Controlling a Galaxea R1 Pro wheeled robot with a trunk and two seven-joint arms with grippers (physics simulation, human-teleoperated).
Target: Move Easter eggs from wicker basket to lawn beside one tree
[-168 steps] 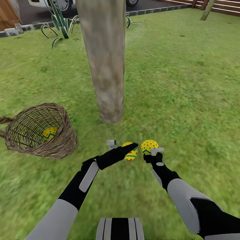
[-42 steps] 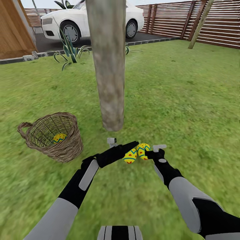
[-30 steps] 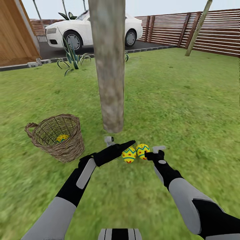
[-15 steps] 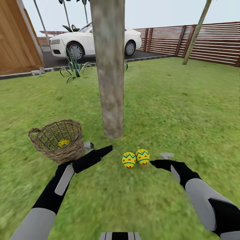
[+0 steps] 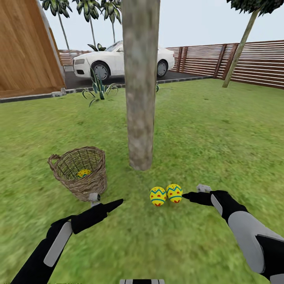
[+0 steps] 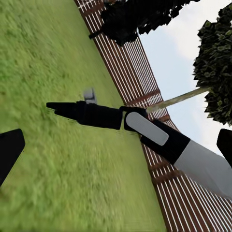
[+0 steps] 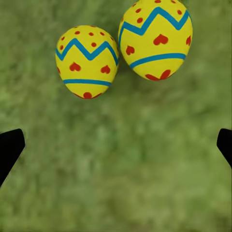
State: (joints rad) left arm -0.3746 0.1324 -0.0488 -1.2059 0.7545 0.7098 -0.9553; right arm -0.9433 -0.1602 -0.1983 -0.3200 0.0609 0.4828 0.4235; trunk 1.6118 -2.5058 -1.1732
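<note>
Two yellow Easter eggs [image 5: 158, 196] [image 5: 174, 193] lie side by side on the lawn [image 5: 221, 130], just in front of the thick tree trunk [image 5: 140, 98]. A further egg [image 5: 83, 172] rests inside the wicker basket [image 5: 81, 185], left of the trunk. My right gripper [image 5: 188, 196] is open, close to the right of the pair. The right wrist view has both eggs [image 7: 87, 60] [image 7: 155, 38] lying free beyond the spread fingertips [image 7: 9, 147]. My left gripper [image 5: 114, 204] hangs open and empty below the basket, and its wrist view looks across at the right arm [image 6: 145, 130].
A spiky plant [image 5: 98, 85] and a white car [image 5: 122, 61] on the dark driveway lie beyond the trunk. A wooden wall [image 5: 23, 51] stands at the left, a slatted fence [image 5: 236, 63] and a thin leaning tree [image 5: 240, 43] at the back right.
Both grippers have let go of their eggs, which now rest on the grass by the trunk. Both arms pulled back, the left one swinging toward the basket. The camera has tilted up.
</note>
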